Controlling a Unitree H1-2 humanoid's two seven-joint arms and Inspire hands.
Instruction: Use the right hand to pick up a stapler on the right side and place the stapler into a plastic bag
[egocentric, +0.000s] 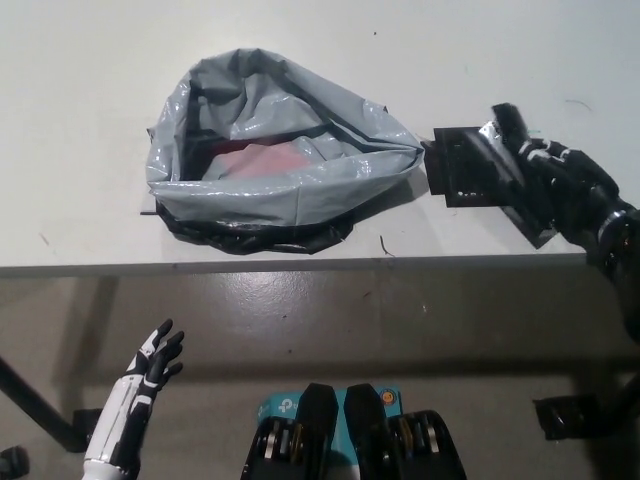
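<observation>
A grey plastic bag (300, 195) lies on the white table (90, 90), its mouth open upward, with something red (262, 160) inside. Just right of the bag lies a black pad (463, 166), a flat dark shape on the table. My black right hand (545, 175) holds the stapler over the pad's right part, with its arm running off toward the lower right. Black on black hides how the hand meets the stapler. My white left hand (145, 385) hangs open at the lower left, below the table edge.
The table's front edge (300, 268) runs across the middle of the view, with brownish floor (330, 320) below it. A dark shadow (530, 225) lies on the table under my right arm.
</observation>
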